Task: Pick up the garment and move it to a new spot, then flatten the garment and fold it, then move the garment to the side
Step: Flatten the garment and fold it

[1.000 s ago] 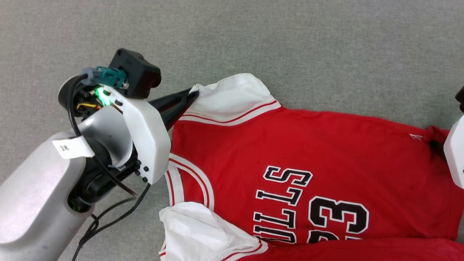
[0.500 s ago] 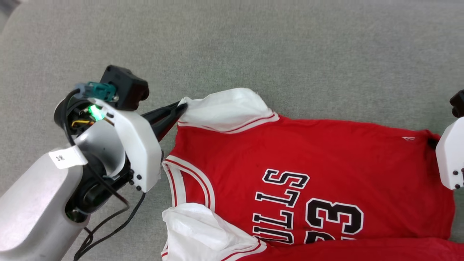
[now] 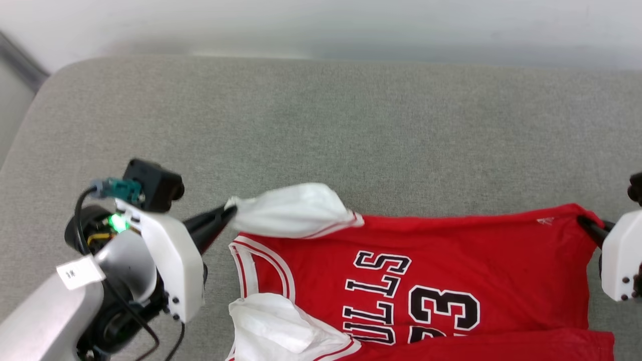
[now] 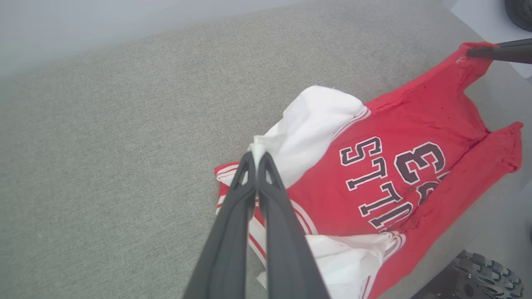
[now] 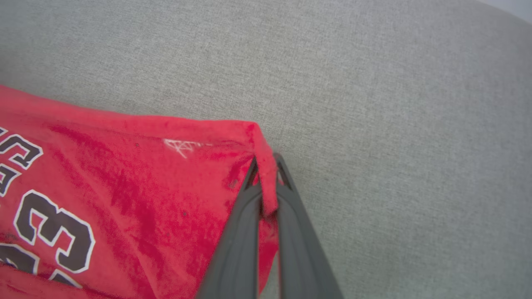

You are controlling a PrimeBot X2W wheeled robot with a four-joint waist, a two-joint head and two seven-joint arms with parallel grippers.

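**Red jersey pinched at sleeve and hem over grey upholstery**

Red cloth spreads across the near part of the grey woven cushion, print side up. The black, white-outlined "BULLS" lettering and the number 23 read sideways in the head view. The striped collar points to the robot's left and the hem to its right. The jersey's far edge runs in a nearly straight line between the two grippers.

The left gripper sits just beyond the collar end. Its dark fingers are pressed together on the tip of the far white sleeve, which bunches and puffs up behind the pinch. In the left wrist view the white fabric pokes out between the fingertips. The other white sleeve lies crumpled at the near left.

The right gripper is at the far hem corner, its fingers clamped on the jersey. In the right wrist view a narrow strip of red cloth is trapped between them, beside a small white mark on the fabric
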